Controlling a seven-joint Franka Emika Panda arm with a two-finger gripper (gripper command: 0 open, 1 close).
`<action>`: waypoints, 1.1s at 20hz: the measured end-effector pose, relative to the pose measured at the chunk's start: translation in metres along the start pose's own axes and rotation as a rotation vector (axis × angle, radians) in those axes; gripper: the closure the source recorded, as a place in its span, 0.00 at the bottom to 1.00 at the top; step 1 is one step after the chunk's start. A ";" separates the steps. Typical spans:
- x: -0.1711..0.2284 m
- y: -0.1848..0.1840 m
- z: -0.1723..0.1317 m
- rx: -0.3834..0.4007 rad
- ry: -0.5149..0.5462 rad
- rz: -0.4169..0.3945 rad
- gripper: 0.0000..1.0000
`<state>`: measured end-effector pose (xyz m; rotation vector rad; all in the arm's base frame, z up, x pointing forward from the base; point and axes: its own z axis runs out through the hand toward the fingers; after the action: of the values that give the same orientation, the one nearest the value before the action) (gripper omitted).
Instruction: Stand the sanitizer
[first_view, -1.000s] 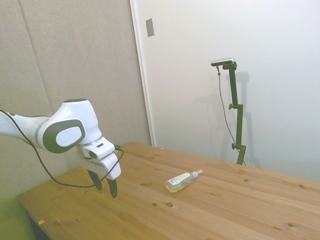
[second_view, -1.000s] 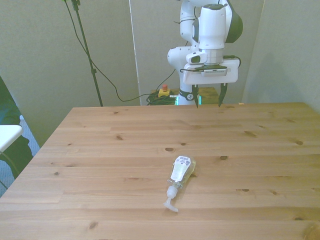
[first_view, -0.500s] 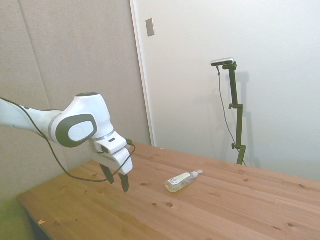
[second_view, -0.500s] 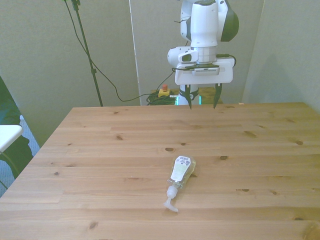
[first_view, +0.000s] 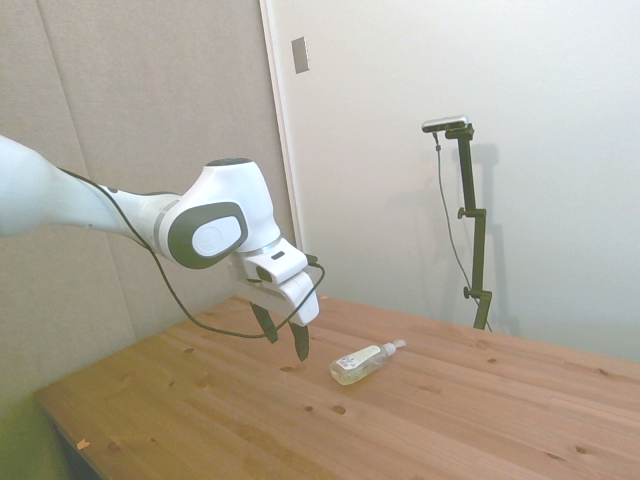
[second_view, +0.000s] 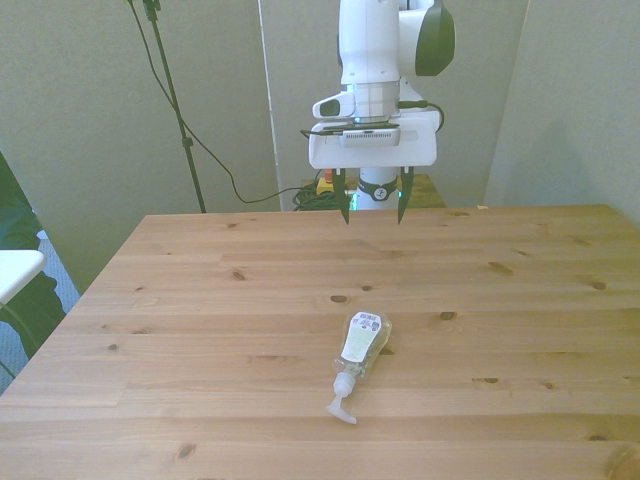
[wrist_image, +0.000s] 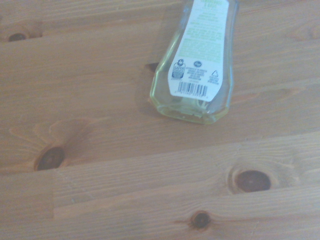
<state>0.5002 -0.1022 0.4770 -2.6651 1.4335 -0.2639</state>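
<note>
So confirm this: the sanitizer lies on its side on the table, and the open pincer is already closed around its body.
Not quite. The sanitizer does lie on its side on the table, but the open pincer holds nothing: the front view shows it in the air above the far part of the table, well apart from the bottle.

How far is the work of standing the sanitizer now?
Nothing is done: the sanitizer lies on its side on the table, label up. In hand: the open claw hangs above the table, apart from the bottle. Left: reach it, grip it and set it upright.
</note>
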 end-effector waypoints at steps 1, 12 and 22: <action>0.009 -0.002 0.003 -0.007 -0.006 0.010 0.00; 0.079 -0.044 0.033 0.076 0.118 0.105 0.00; 0.121 -0.134 0.086 0.129 0.180 0.197 0.00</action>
<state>0.6923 -0.1285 0.4282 -2.4285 1.6548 -0.5692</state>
